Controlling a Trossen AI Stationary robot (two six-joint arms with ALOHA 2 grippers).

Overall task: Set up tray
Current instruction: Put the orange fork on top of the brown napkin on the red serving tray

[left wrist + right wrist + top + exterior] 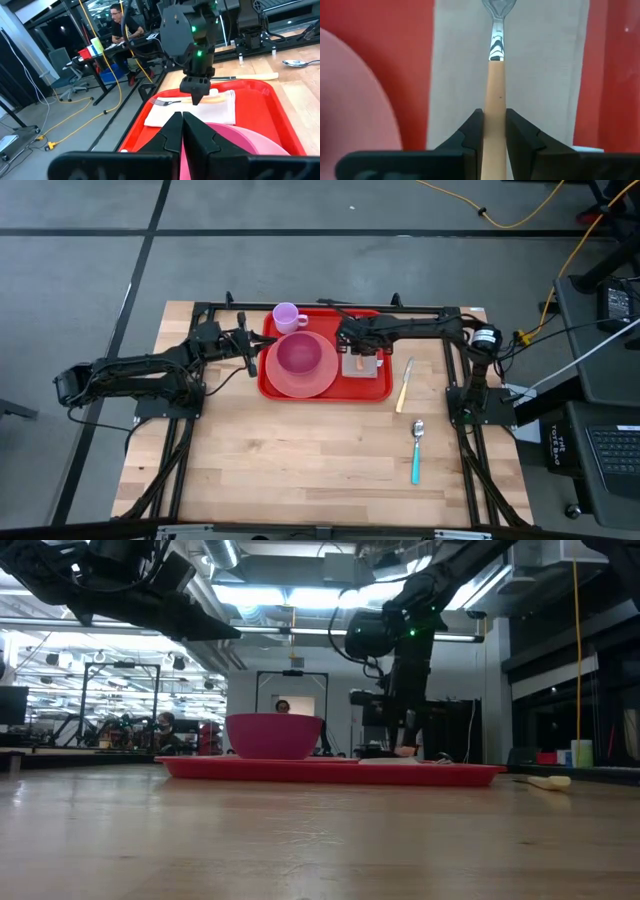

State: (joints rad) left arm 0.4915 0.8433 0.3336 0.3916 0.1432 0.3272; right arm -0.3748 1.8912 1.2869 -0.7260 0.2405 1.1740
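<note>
I see the left tool [250, 348] hanging w/ fingers clenched together, nothing between them, just beside the left edge of the large bright red rectangular plastic tray [378, 389], which sits at the far centre of the wooden bench [300, 460]. A small pink plastic mug [287, 316] stands on the tray's far-left corner. Next, a round salmon-pink plate [296, 381] carries a magenta bowl [299, 355] on the tray's left half. On the right half lies a white napkin [540, 65]. My right tool [493, 125] is clamped on the tan-handled metal fork [494, 75] over that napkin. Right of the tray, on bare bench: a cream-handled knife [404, 387], then a teal-handled spoon [416, 450], nearer me.
</note>
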